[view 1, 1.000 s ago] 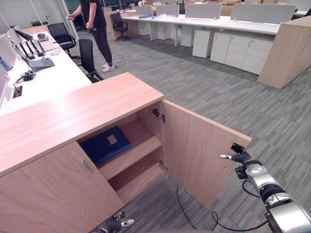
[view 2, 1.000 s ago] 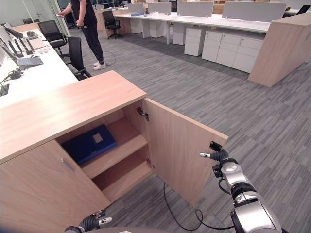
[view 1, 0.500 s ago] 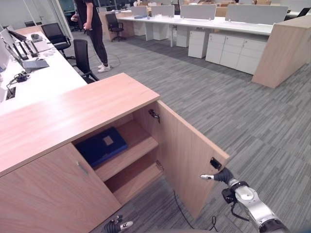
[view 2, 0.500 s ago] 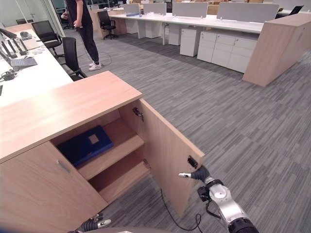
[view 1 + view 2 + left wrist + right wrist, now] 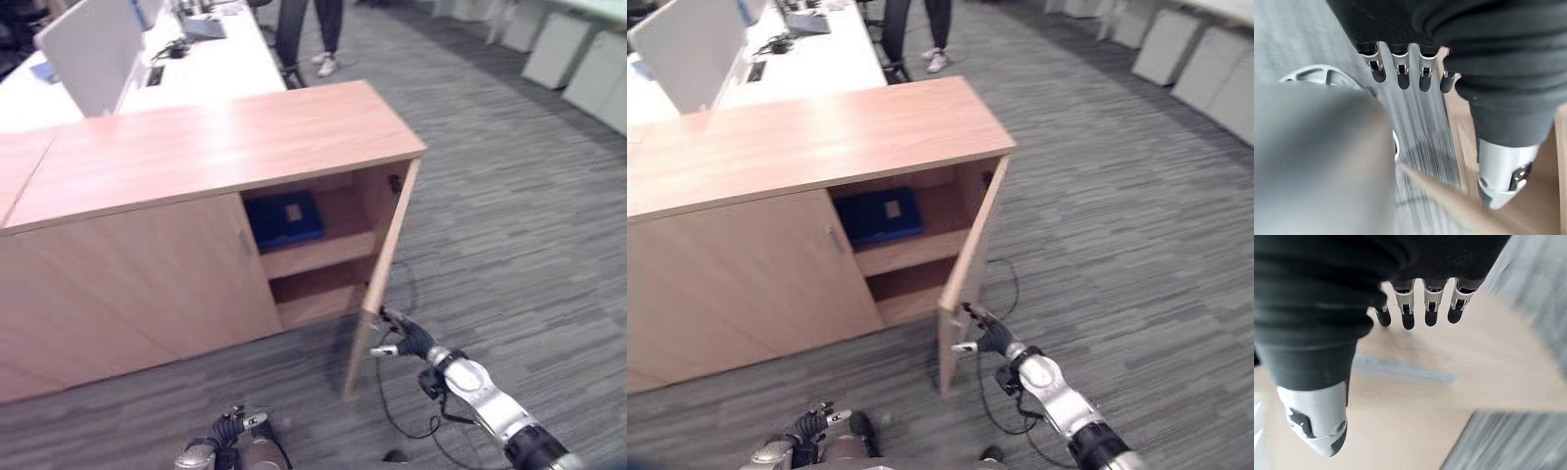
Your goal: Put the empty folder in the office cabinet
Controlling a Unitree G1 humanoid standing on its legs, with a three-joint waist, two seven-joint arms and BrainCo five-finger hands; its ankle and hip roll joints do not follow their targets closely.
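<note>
Locate the blue folder (image 5: 285, 219): it lies flat on the upper shelf (image 5: 318, 253) of the office cabinet (image 5: 206, 147), so you can judge the placement step complete. The folder sits well inside the opening, which leaves the door's swing path free.

Check the right hand (image 5: 404, 337). Its fingers (image 5: 1408, 319) are extended and hold nothing; they point at the outer face of the cabinet door (image 5: 377, 284), at or just beside its free edge. You cannot tell whether they touch it. The straight fingers suit a flat push rather than a grasp.

The door stands about half open, edge-on to the head cameras. Judge the step in hand as closing it.

The left hand (image 5: 233, 434) hangs well above the floor, fingers (image 5: 1402, 74) relaxed and empty.

A person (image 5: 936, 29) stands beyond the bench (image 5: 211, 69); keep the door swing clear of them.
</note>
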